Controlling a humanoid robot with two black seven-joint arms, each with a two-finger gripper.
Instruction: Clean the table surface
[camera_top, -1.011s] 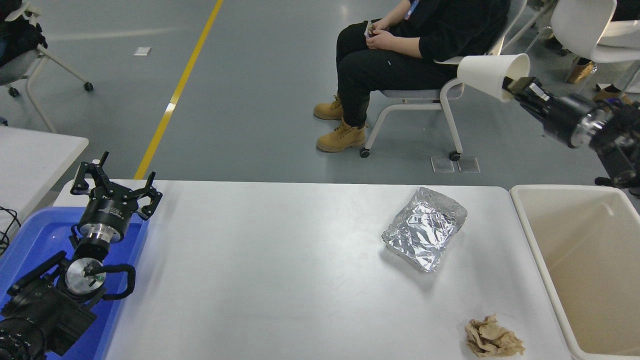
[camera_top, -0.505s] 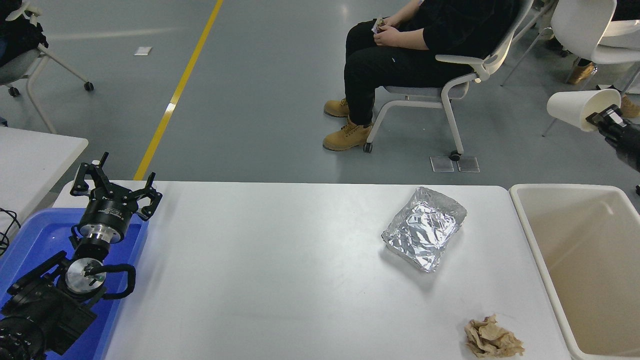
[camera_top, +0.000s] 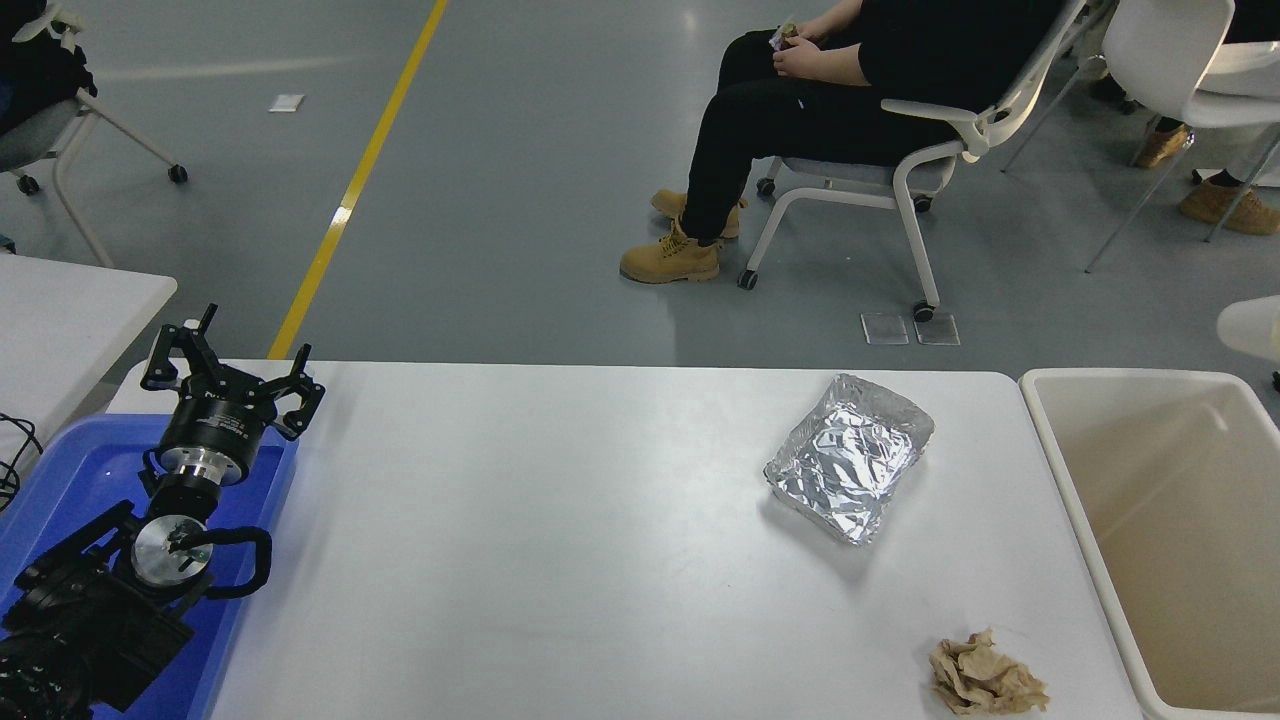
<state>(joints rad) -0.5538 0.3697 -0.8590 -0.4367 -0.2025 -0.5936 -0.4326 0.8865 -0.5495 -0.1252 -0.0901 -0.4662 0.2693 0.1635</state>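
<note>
From the head view, the worktop filled the lower middle of the frame, a wide white matte surface with rounded corners, running from the blue bin at its left end to the beige bin standing just beside its right end. A crumpled foil pouch lay on the right part of the worktop, tilted on the diagonal, its shiny side facing up. Nearer the camera, close to the right front edge, sat a crumpled wad of brown paper, well apart from the pouch.

The left arm was parked at the lower left over the blue bin, and the left tool stood with its black fingers spread wide, holding nothing, just above the far left corner of the worktop. The right tool was out of the frame; only the white cup it held showed at the right edge above the beige bin.

Beyond the worktop, a person in black clothes and tan boots sat on a white chair on the grey floor. A yellow line ran across the floor at the left.
</note>
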